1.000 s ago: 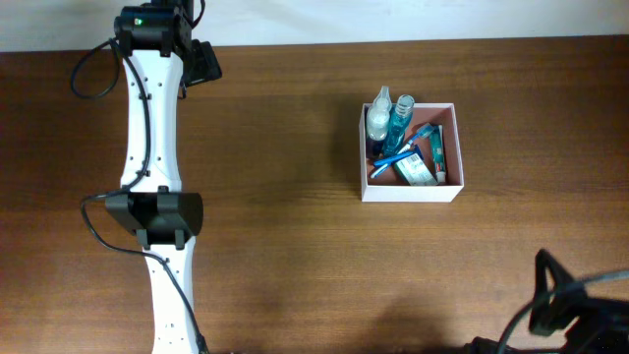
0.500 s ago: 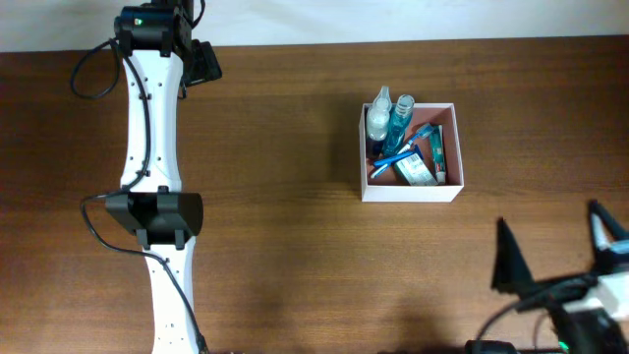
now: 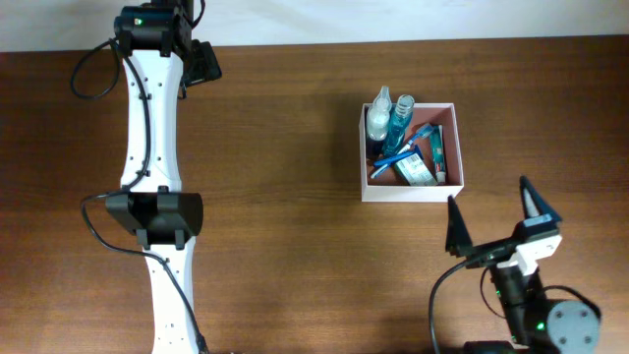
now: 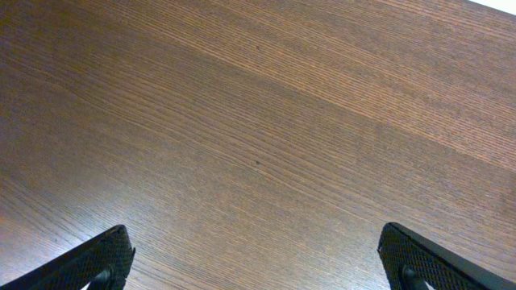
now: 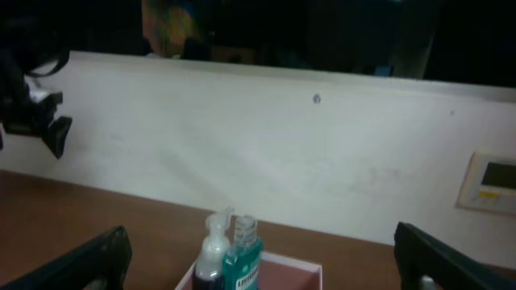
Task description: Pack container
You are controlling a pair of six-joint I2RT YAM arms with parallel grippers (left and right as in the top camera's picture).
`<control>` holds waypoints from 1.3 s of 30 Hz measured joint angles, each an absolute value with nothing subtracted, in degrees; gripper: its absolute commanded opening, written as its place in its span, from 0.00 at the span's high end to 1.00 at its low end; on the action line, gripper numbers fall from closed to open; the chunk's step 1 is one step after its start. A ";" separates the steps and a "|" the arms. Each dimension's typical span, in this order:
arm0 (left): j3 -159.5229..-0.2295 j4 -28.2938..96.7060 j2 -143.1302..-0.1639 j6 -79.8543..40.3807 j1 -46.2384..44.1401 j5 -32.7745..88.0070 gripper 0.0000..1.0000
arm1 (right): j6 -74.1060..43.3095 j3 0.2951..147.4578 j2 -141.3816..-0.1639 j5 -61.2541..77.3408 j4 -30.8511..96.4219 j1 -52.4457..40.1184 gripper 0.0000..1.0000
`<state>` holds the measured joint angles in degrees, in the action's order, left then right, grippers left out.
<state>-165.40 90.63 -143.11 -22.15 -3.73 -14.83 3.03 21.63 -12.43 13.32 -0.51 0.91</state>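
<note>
Container (image 3: 411, 193) sat on the table (image 3: 295, 246), right of centre, toward the far edge, open top up. It was crowded inside. A clear spray bottle (image 3: 378, 116) and a blue bottle (image 3: 400, 118) stood side by side in the far left corner, touching. A blue toothbrush (image 3: 397, 153) lay slantwise across the middle. A green tube (image 3: 436, 149) lay along the right wall. A small packet (image 3: 417, 173) lay by the near wall. The pink floor showed mostly at the far right corner. In the right wrist view both bottles rose above the rim, with a white wall (image 5: 282, 145) behind them.

Right gripper (image 3: 487, 189) hung just off the container's near right corner, not touching. Its fingers were spread wide and held nothing. Only bare wood lay between it and the container.

Left gripper (image 4: 258, 259) was also spread fully and empty, with plain tabletop under it. Left arm (image 3: 152, 147) stretched along the table's left side, well apart from the container.
</note>
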 measured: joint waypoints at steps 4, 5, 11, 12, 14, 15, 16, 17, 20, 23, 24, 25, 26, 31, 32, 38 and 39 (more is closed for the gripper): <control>-165.40 90.63 -143.11 -22.15 -3.73 -14.83 0.01 | 3.03 16.88 -8.29 13.32 -1.02 0.91 0.01; -165.40 90.63 -143.11 -22.15 -3.73 -14.83 0.01 | 3.03 16.05 -7.40 13.32 -1.13 0.91 0.01; -165.40 90.65 -143.11 -22.15 -3.73 -14.83 0.00 | 3.01 11.73 -2.72 13.32 -1.34 0.91 0.01; -165.40 90.65 -143.11 -22.15 -3.73 -14.83 0.01 | 3.05 10.98 -2.11 13.32 -1.39 0.91 0.01; -165.40 90.63 -143.11 -22.15 -3.73 -14.83 0.01 | 3.03 9.61 -1.10 13.32 -1.78 0.91 0.01; -165.40 90.63 -143.11 -22.15 -3.73 -14.83 0.01 | 3.03 9.19 -0.93 13.32 -2.07 0.91 0.01; -165.40 90.65 -143.11 -22.15 -3.73 -14.83 0.01 | 2.98 8.80 -0.91 13.32 -2.44 0.91 0.01; -165.40 90.63 -143.11 -22.15 -3.73 -14.83 0.00 | 3.03 8.29 -0.91 13.32 -3.14 0.91 0.01; -165.40 90.65 -143.11 -22.15 -3.73 -14.83 0.01 | 3.03 7.05 -0.91 13.32 -4.43 0.91 0.01; -165.40 90.63 -143.11 -22.15 -3.73 -14.83 0.00 | 3.03 5.37 -0.89 13.32 -6.31 0.91 0.01; -165.40 90.65 -143.11 -22.15 -3.73 -14.83 0.01 | 3.05 4.54 -0.89 13.32 -7.03 0.91 0.01; -165.40 90.63 -143.11 -22.15 -3.73 -14.83 0.00 | 3.03 3.70 -0.89 13.32 -7.51 0.91 0.01; -165.40 90.65 -143.11 -22.15 -3.73 -14.83 0.01 | 3.05 2.61 -0.89 13.32 -8.12 0.91 0.01; -165.40 90.63 -143.11 -22.15 -3.73 -14.83 0.00 | 3.03 0.58 -0.91 13.23 -8.16 0.91 0.01; -165.40 90.63 -143.11 -22.15 -3.73 -14.83 0.00 | 3.01 0.58 -0.89 13.04 -8.19 0.91 0.01; -165.40 90.63 -143.11 -22.15 -3.73 -14.83 0.01 | 3.03 0.58 -0.86 12.84 -3.44 0.91 0.01; -165.40 90.63 -143.11 -22.15 -3.73 -14.83 0.00 | 3.01 0.58 -0.84 12.75 -2.04 0.91 0.01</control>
<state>-165.40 90.63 -143.11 -22.15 -3.73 -14.83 3.01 0.58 -0.84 12.75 -2.04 0.91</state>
